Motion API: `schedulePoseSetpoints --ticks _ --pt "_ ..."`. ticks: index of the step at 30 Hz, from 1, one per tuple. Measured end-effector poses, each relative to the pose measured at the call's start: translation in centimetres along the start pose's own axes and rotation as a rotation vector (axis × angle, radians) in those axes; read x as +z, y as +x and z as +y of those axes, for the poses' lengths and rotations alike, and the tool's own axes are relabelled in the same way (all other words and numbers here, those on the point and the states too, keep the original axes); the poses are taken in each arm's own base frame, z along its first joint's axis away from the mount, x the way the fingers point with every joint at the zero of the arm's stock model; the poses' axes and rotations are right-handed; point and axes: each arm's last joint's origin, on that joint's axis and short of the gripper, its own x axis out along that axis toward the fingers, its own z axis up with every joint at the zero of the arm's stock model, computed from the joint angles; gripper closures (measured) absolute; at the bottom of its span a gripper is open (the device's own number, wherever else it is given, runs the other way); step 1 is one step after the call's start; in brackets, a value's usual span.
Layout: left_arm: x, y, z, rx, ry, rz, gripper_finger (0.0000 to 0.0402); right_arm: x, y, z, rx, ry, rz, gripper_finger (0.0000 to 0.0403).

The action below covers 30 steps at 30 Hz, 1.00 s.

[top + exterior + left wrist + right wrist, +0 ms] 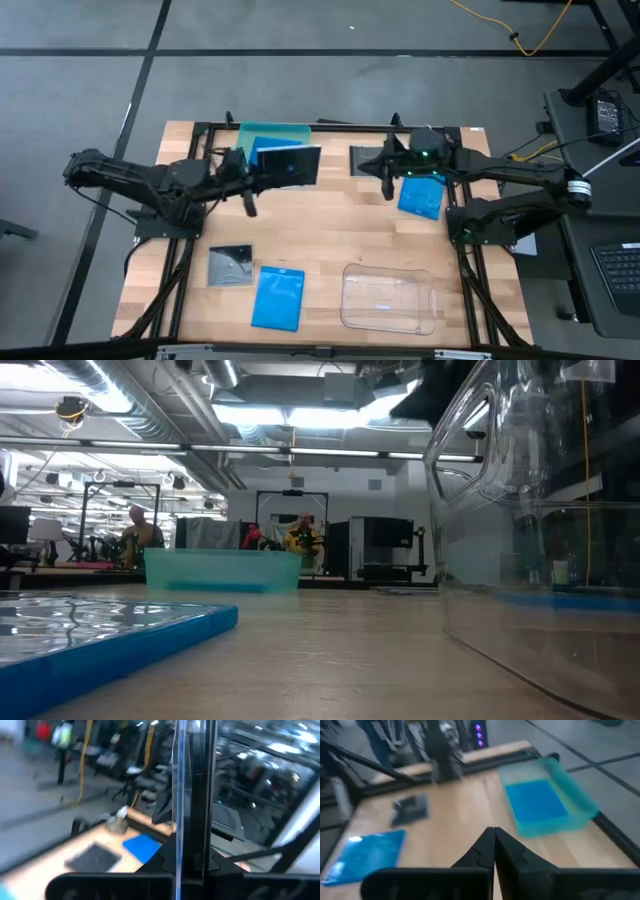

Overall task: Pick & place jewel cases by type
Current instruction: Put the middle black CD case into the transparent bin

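Observation:
My left gripper (256, 180) is shut on a dark square jewel case (295, 165), held in the air at the near edge of the teal tray (270, 133). A blue jewel case (537, 802) lies in that tray. My right gripper (385, 185) hangs shut and holds nothing, above the table at the far right. Beside it a blue case (420, 195) lies flat, and a dark case (368, 160) lies near the far edge. Another dark case (230, 265) and another blue case (278, 297) lie flat at the near left. My left gripper pinches the dark case between its two fingers at the edge (190, 862) nearest the arm. The fingers come level from the table's left. The case sticks out beyond the fingertips, lifted clear of table and tray; the left wrist view sees it edge-on (190, 780).
A large clear plastic tray (388, 297) stands at the near right, close to the low camera (540, 510). Black frame rails (330, 125) run along the table's far edge. Bare wood (320, 225) lies between the arms. People show in the room behind (135, 530).

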Motion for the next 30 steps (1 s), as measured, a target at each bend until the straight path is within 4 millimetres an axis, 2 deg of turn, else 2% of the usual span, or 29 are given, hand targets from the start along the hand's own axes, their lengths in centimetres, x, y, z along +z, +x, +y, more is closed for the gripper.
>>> schedulePoseSetpoints --ticks 6,13,21,30 --pt "2.6 -1.5 -3.5 -0.138 0.273 -0.057 0.0397 0.9 -2.8 3.4 0.135 0.079 -0.082 0.0393" --pt "3.8 -2.4 -7.2 -0.265 0.561 -0.102 0.0397 1.2 -5.4 6.1 0.225 0.167 -0.138 0.0393" --pt "4.3 -2.5 -11.5 -0.284 0.826 -0.141 0.0397 1.4 -6.0 7.3 0.227 0.202 -0.179 0.0393" --pt "4.0 -1.5 -17.4 -0.144 1.227 -0.138 0.0398 1.3 -6.0 7.5 0.239 0.171 -0.178 0.0393"
